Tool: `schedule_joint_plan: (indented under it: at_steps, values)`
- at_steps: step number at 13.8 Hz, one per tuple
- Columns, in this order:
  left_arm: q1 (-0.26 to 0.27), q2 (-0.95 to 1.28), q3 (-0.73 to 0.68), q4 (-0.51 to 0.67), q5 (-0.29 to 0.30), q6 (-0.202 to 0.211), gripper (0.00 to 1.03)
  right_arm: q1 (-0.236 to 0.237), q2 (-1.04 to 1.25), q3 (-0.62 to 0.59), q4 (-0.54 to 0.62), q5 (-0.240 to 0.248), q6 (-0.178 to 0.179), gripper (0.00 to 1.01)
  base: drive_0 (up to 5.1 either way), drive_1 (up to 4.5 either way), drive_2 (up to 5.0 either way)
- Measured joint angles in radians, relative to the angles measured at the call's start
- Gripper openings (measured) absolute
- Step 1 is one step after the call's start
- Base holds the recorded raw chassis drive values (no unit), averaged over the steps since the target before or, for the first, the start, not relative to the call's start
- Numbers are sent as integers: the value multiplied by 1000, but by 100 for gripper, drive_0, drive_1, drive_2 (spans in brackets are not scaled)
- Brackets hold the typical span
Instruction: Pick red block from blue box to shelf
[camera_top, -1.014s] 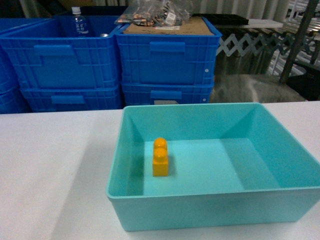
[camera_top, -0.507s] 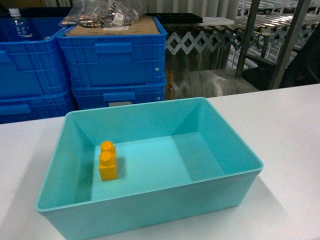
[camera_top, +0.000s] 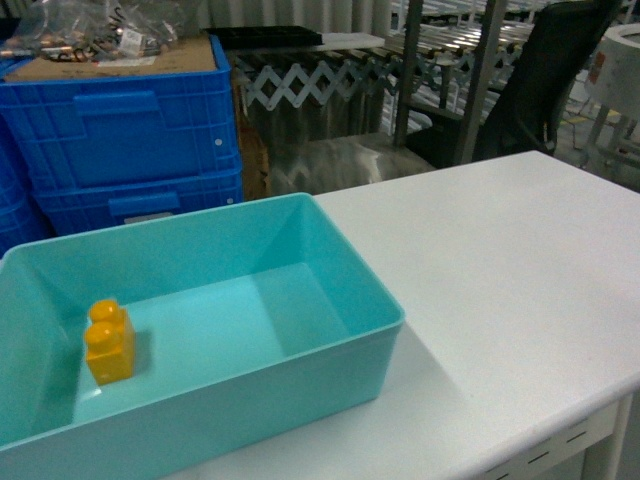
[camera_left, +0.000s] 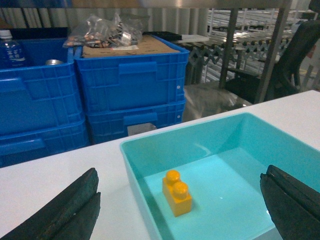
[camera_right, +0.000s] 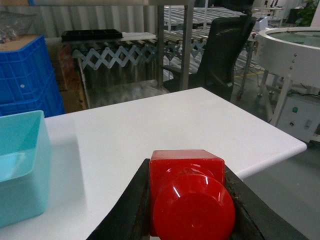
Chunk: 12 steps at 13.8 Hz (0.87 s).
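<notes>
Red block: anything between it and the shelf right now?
The red block is clamped in the right tool, out of the blue box. Ahead lies bare white table. Beyond its edge a black chair stands beside the shelf posts.

We see our left gripper spread wide over the blue box — an orange brick (two studs) inside.

no legible text anywhere, bottle label seemingly too blurred
</notes>
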Motion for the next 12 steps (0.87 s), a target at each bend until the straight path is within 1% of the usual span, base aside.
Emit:
schedule_joint_plan:
  at_steps: [12]
  values:
    - [0,0,0,0,0,0,98,0,0,0,0,0,0,28,-160,-160,-160]
